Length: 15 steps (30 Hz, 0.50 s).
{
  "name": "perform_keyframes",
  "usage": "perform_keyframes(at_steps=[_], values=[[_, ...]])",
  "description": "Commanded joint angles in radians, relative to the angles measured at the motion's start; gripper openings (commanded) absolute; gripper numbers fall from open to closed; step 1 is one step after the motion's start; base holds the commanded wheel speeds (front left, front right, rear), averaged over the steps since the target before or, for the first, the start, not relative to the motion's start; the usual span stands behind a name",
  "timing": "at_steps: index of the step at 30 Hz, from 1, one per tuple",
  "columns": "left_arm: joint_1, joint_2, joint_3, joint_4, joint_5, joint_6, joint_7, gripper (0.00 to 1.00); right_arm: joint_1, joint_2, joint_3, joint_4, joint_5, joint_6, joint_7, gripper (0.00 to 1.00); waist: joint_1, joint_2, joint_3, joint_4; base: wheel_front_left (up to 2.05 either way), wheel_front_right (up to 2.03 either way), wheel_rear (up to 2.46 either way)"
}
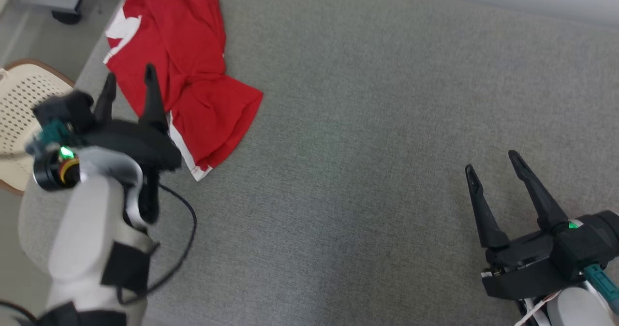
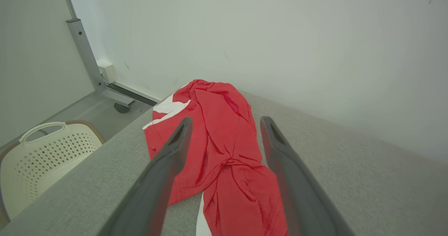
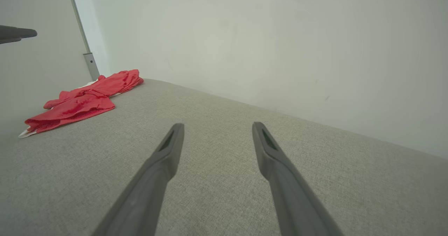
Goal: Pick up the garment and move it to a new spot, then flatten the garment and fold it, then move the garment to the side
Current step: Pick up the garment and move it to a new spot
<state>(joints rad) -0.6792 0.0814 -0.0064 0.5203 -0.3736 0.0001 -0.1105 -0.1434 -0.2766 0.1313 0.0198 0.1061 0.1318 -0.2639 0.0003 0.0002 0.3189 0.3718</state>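
- Evidently pick-up: left gripper, jaws wide and empty, hovers by the garment at ten o'clock.
- Idle right gripper, wide too, at four o'clock.
- Next: descend, pinch cloth.

1. Head view: the red garment runs past the top edge, and its lower-left hem is hidden behind the blurred left tool.
2. The cream perforated basket is cut by the left edge and partly covered by the left arm.
3. The right tool loses its wrist at the lower right corner.
4. Left wrist view: blurred fingers mask strips of the garment, which runs off the bottom edge.
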Motion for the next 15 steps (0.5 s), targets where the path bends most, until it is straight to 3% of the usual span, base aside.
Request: perform_keyframes(at_steps=[1, 15], values=[[-0.087, 0.018, 0.016, 0.063, -0.041, -0.018, 0.069, 1.0, -0.027, -0.015, 0.001, -0.003, -0.005, -0.002, 0.0, 1.0, -0.0003, -0.0002, 0.09, -0.037, 0.0, 0.0, 0.0], [-0.467, 0.083, 0.035, 0.412, -0.123, 0.0, 0.431, 1.0, -0.107, -0.074, 0.042, -0.003, -0.023, -0.002, 0.0, 1.0, -0.0003, -0.0002, 0.223, -0.068, 0.0, 0.0, 0.0]])
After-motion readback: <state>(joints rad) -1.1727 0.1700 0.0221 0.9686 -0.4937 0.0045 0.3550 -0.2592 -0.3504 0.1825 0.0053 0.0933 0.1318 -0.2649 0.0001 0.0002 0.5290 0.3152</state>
